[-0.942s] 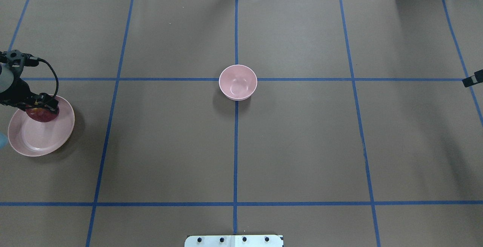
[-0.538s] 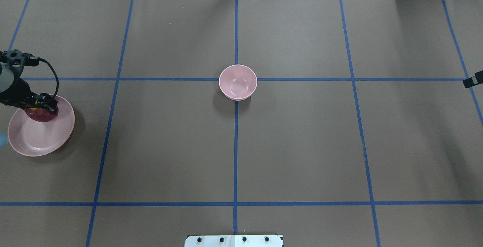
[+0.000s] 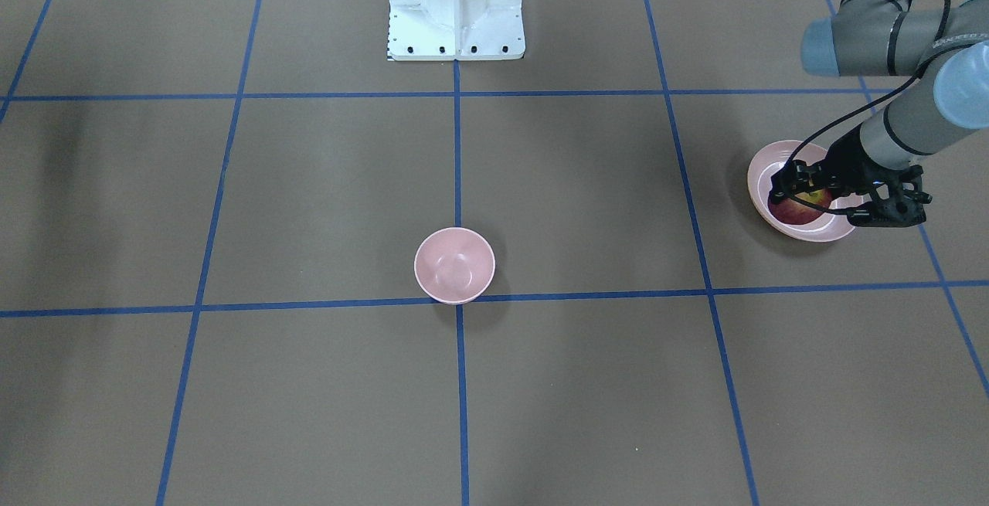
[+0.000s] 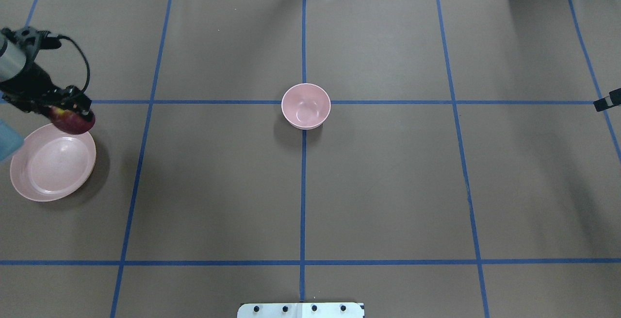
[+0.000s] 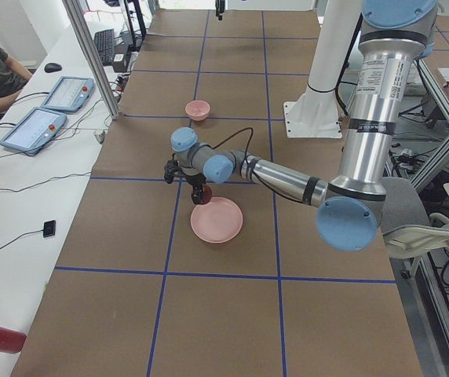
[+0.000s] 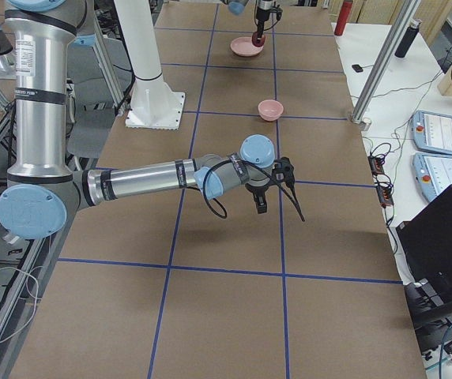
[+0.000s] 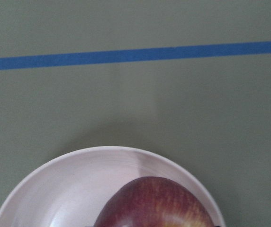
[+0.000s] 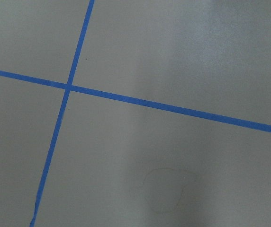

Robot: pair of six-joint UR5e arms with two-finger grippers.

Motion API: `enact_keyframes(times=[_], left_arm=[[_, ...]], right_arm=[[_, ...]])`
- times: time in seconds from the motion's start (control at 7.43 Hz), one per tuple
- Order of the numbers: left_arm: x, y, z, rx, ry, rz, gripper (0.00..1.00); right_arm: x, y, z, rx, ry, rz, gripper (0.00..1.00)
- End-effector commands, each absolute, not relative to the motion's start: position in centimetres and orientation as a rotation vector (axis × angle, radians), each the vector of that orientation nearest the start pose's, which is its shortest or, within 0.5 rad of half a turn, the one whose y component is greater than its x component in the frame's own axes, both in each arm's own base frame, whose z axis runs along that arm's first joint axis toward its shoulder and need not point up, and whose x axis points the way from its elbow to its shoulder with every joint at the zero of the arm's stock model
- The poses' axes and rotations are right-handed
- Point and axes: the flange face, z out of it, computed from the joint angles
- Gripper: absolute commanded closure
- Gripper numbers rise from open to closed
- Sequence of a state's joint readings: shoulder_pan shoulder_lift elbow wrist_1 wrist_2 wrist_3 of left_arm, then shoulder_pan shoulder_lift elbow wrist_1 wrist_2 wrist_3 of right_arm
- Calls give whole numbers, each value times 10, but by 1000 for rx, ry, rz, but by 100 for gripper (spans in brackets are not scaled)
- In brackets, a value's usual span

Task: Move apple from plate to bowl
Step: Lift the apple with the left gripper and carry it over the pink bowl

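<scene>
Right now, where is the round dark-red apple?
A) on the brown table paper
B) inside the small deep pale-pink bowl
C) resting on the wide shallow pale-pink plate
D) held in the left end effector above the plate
D: the left end effector grips the round dark-red apple above the wide shallow pale-pink plate, whose inside is bare; the small deep pale-pink bowl is empty.

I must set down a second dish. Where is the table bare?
The table is bare between the plate and the bowl, and in the squares right of the bowl. Crowded only over the plate's far rim, where the left gripper holds the apple.
</scene>
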State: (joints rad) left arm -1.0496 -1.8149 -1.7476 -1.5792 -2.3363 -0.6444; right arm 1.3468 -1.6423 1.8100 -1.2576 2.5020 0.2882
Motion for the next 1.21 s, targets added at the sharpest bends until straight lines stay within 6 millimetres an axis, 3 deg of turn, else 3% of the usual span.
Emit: enact_keyframes(times=[0.0,0.27,0.54,0.67,0.81,0.94,1.08], left_arm=[[273,-562,293,-9,841,66,100],[379,-530,211,27,820,34,100],[461,-548,131,38,810,-6,100],[478,-562,104,34,813,-10,100],[513,-563,90,19,778,-30,100],[567,-558,79,15,743,-136,100],[587,-568,79,22,770,-169,100]], right_arm=[[-53,-472,529,196,-995,-165,0],[-53,-473,529,198,-996,-166,0],[-53,-473,529,199,-993,-165,0],[-53,-473,529,197,-996,-164,0],[-54,-473,528,196,-997,-166,0],[-55,-472,528,196,-999,-169,0],[-55,-472,527,195,-1000,-169,0]])
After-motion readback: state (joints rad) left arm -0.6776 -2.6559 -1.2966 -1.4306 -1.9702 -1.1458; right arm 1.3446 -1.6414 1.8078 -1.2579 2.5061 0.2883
